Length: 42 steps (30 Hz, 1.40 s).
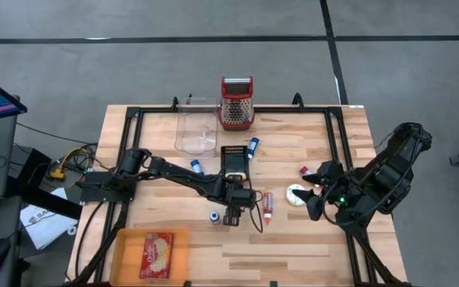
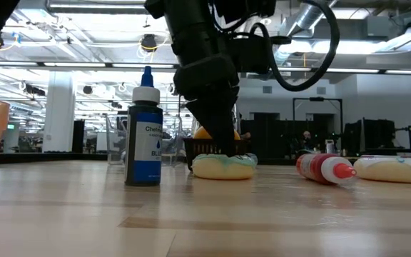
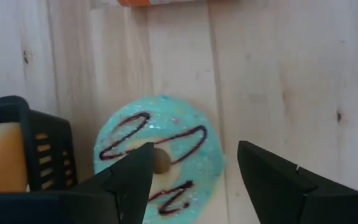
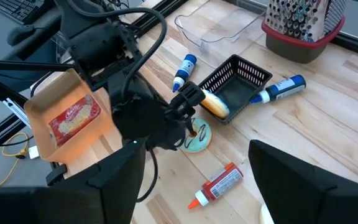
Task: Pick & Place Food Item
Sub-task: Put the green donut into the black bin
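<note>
A donut with teal frosting and dark squiggles lies flat on the table, just near of a black basket. In the low view the donut sits under the left arm. My left gripper points steeply down over it, open, with one finger above the hole and the other beyond the ring's outer edge. My right gripper hovers open and high at the table's right, holding nothing. An orange tray with a red packet lies at the near left. My left gripper comes at the donut from above, slanting down, its fingers standing on either side of one side of the ring. In the low view a fingertip reaches the level of the frosting. Whether it touches the donut I cannot tell.
The basket holds a yellow food item right beside the donut. A small blue bottle stands to the left, and a red bottle lies to the right. A pale donut lies under the right arm. A clear tub and a grater stand at the far edge.
</note>
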Motion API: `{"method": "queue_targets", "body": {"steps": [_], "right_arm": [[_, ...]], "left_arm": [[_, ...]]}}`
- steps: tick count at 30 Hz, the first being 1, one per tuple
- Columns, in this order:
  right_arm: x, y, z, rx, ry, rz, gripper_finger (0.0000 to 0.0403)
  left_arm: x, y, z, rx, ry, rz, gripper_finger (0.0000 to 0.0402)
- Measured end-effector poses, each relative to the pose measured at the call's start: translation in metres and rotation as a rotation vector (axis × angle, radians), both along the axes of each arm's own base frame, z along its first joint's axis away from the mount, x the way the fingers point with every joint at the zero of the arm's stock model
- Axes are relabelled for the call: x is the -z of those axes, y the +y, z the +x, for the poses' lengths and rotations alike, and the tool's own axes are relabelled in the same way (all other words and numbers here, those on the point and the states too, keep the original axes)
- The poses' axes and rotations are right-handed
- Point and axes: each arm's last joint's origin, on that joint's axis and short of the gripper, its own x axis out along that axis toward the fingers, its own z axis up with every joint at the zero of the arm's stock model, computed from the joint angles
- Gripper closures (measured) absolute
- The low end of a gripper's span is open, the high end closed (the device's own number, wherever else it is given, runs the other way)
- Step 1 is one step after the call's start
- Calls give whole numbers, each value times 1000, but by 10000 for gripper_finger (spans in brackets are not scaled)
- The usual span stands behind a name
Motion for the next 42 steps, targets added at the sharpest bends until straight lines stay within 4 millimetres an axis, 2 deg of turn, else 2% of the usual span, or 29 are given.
{"method": "queue_targets", "body": {"steps": [5,16,38,42], "right_arm": [[0,0,0,-2,0,0,127],[0,2,-2,-10,3,6,127],[0,5,-5,-18,-1,16,127],[0,5,-5,-18,-2,16,127]], "left_arm": [[0,-1,0,1,3,-26,175],[14,-3,3,-7,24,-37,174],[14,-2,2,-38,25,-21,175],[15,-3,2,-34,28,-39,188]]}}
